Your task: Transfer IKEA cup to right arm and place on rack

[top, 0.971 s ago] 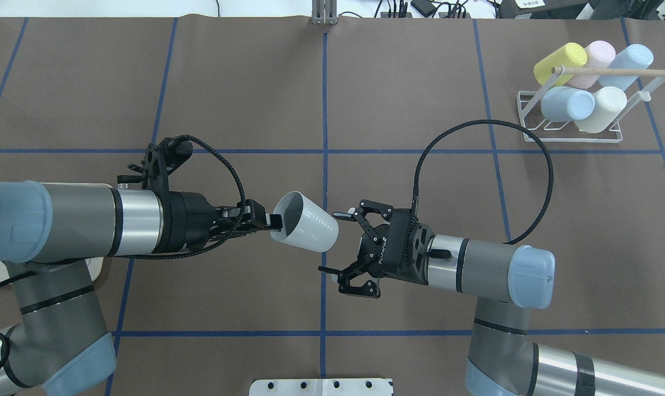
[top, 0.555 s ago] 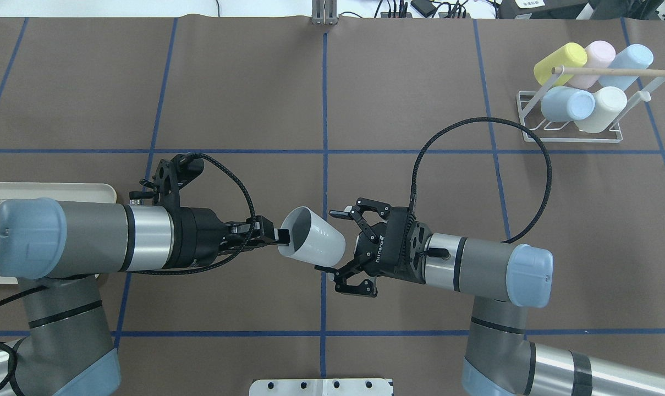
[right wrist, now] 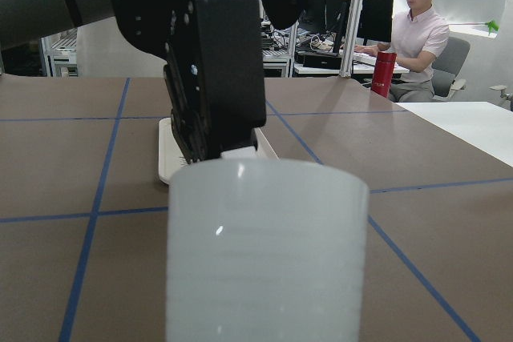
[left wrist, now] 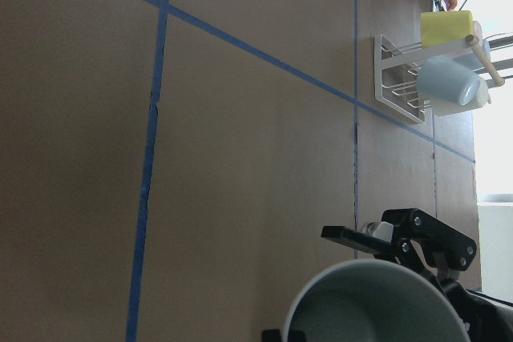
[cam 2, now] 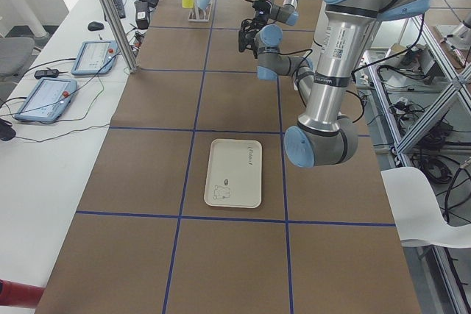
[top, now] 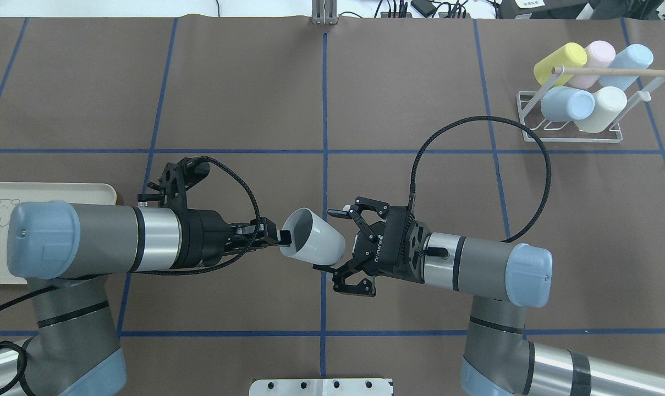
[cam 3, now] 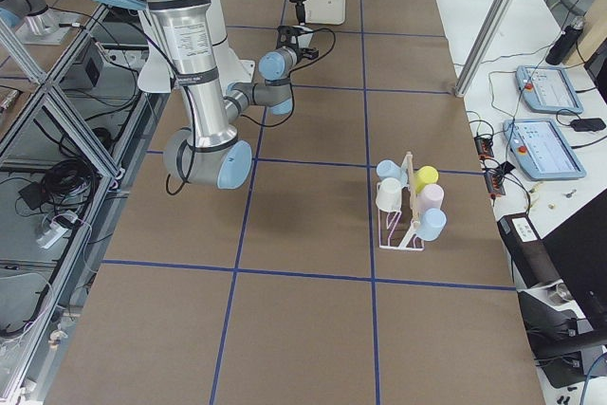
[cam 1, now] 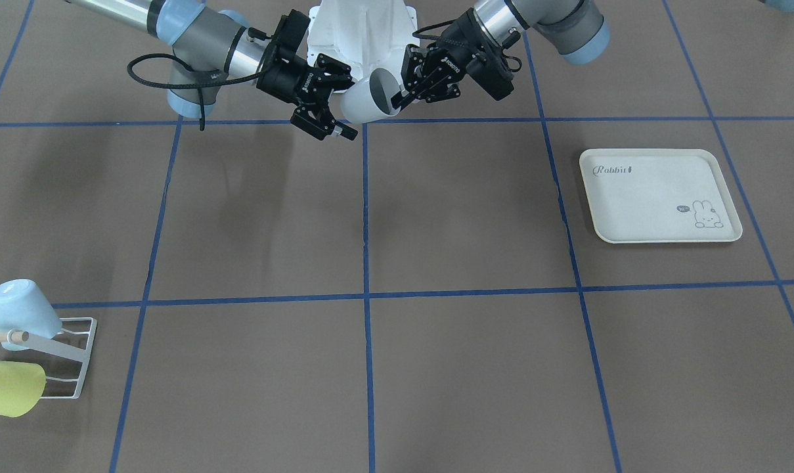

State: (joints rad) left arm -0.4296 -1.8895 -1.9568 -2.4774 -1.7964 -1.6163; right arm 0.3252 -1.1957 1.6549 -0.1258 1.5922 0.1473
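Left black two-finger gripper (top: 282, 237) clamps the white plastic cup (top: 313, 243) by its rim, mid-air over the brown table (top: 227, 82). Right black gripper (top: 330, 241) gapes around its base; the white wire rack (top: 574, 141) stands well apart.

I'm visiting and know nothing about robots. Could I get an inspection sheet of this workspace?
Surface: brown table cover with a blue tape grid.
Job's things: white cup held in the air on its side; white wire rack holds five pastel cups.
Clutter: empty rabbit-print tray.
Grippers: left gripper shut on the cup's rim; right gripper open, fingers either side of its base.
Cables: a black cable loops off each wrist, clear of the cup.
Surroundings: seated person at a desk, red bottle, handheld screens on a side table.
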